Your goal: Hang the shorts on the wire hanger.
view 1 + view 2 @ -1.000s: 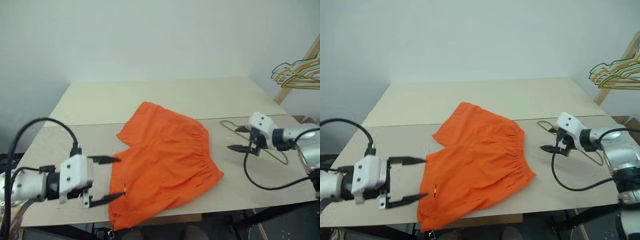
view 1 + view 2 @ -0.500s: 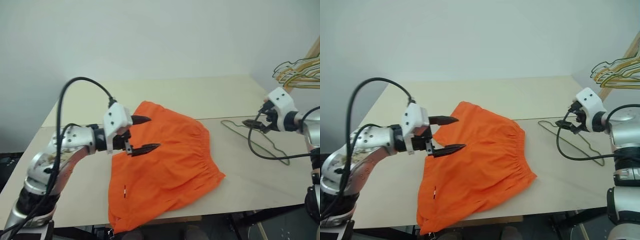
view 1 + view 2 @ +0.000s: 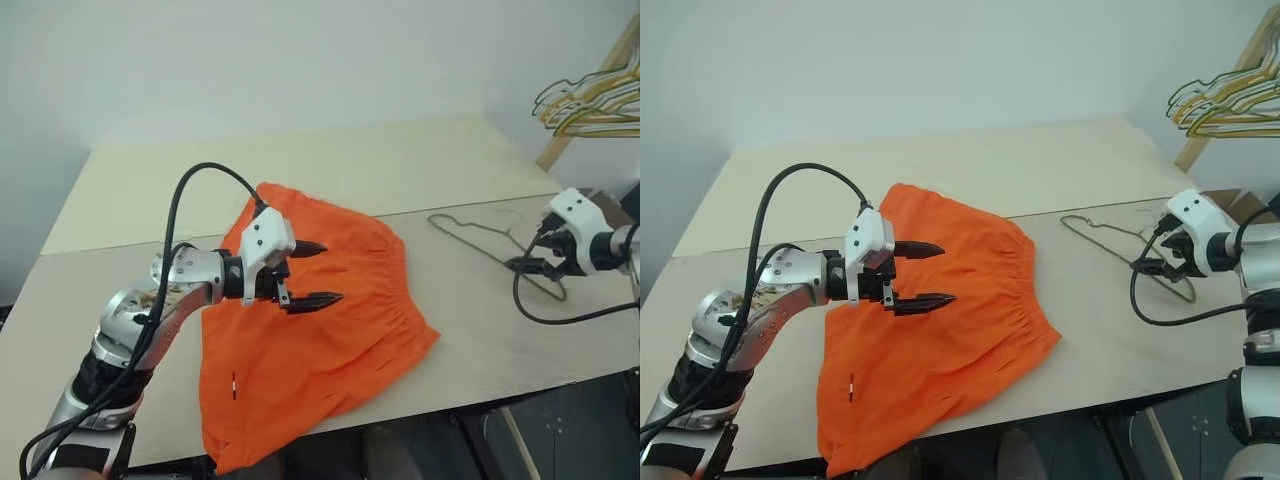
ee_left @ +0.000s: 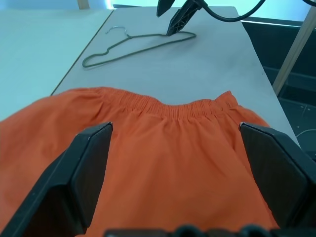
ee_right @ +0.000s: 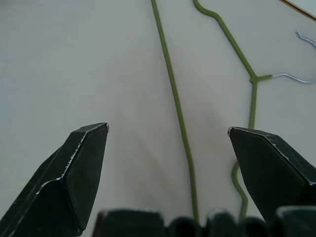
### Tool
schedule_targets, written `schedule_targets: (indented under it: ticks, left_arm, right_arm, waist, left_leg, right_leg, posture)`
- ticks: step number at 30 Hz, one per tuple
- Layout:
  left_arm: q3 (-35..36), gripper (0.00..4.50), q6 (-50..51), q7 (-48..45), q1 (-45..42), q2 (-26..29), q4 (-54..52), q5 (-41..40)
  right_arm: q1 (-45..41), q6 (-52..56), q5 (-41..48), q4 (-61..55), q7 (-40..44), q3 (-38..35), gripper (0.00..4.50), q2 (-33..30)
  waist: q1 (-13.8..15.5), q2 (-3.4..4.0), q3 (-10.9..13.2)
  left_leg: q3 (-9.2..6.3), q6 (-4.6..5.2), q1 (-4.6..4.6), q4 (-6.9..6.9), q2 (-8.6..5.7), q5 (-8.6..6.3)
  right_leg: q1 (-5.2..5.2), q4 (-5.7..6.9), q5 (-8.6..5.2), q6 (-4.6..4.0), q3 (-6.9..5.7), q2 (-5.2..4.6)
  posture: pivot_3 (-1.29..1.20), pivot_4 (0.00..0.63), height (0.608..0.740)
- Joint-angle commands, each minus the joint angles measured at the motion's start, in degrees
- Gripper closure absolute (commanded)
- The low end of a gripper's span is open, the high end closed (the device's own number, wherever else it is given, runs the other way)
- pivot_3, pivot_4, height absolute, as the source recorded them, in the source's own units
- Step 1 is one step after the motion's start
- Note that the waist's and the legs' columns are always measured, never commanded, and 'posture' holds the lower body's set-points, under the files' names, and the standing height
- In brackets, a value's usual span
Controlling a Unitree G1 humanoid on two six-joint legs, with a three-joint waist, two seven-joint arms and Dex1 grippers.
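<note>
bare lab: plain table (image 3: pixel 400 180), blank wall (image 3: pixel 300 60)

Shorts mid-table, hanger to their right, a gripper over each.

The shorts (image 3: pixel 310 340) lie flat on the table (image 3: pixel 400 180), reaching its near edge, waistband toward the right. The hanger (image 3: pixel 490 245) lies flat on the table, apart from the shorts on their right. The left gripper (image 3: pixel 312 274) hangs over the shorts' far left part, pointing right. The right gripper (image 3: pixel 532 263) is at the hanger's right end. More hangers (image 3: pixel 585 100) hang beyond the table's far right corner.
</note>
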Motion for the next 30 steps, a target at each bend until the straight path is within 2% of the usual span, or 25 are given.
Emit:
schedule_targets:
  ticks: [1,8,17,26,30]
  left_arm:
    - [1.3,0.06,0.9,1.5,0.9,0.6,-3.4,0.1]
    - [2.2,0.06,3.9,5.3,4.2,-1.1,-8.5,-2.3]
    - [3.5,0.06,6.4,9.6,9.0,-1.4,-14.0,-3.2]
    - [2.4,0.06,7.2,12.8,11.5,-1.7,-17.3,-3.4]
    - [2.3,0.06,7.2,13.3,12.0,-1.2,-17.9,-3.2]
  right_arm:
    - [-3.5,-0.3,-1.6,2.2,0.1,0.3,0.0,0.6]
    - [-12.9,-0.8,-4.4,13.7,-1.8,1.7,0.0,6.7]
    - [-19.3,-2.4,-6.3,25.7,-7.5,0.4,0.0,11.4]
    - [-21.6,-1.9,-6.1,30.6,-14.5,-1.7,0.0,13.7]
    - [-21.6,-1.8,-6.7,31.3,-15.1,-1.9,0.0,14.2]
  waist:
    - [0.1,-0.02,0.4]
    - [0.2,-0.08,1.7]
    - [1.2,-0.12,2.3]
    - [1.9,-0.09,2.7]
    - [1.9,-0.08,2.8]
  left_leg:
    - [-0.01,0.0,-0.08,0.01,0.01,0.0]
    - [-0.07,0.07,-0.26,0.37,-0.01,0.0]
    - [-0.13,0.08,-0.36,0.37,0.02,0.01]
    - [-0.15,0.08,-0.39,0.37,0.02,0.02]
    - [-0.15,0.07,-0.39,0.38,0.02,0.02]
  right_leg:
    - [-0.05,-0.02,0.0,0.0,-0.04,0.0]
    - [-0.02,-0.01,0.12,0.08,-0.07,-0.07]
    - [-0.05,-0.06,0.16,0.1,-0.2,-0.14]
    - [-0.05,-0.02,0.16,0.11,-0.28,-0.17]
    - [-0.05,-0.05,0.17,0.11,-0.3,-0.19]
  posture:
    - [-0.09,0.191,0.74]
    - [-0.07,0.196,0.74]
    - [-0.02,0.202,0.74]
    - [0.0,0.205,0.74]
    - [0.0,0.204,0.74]
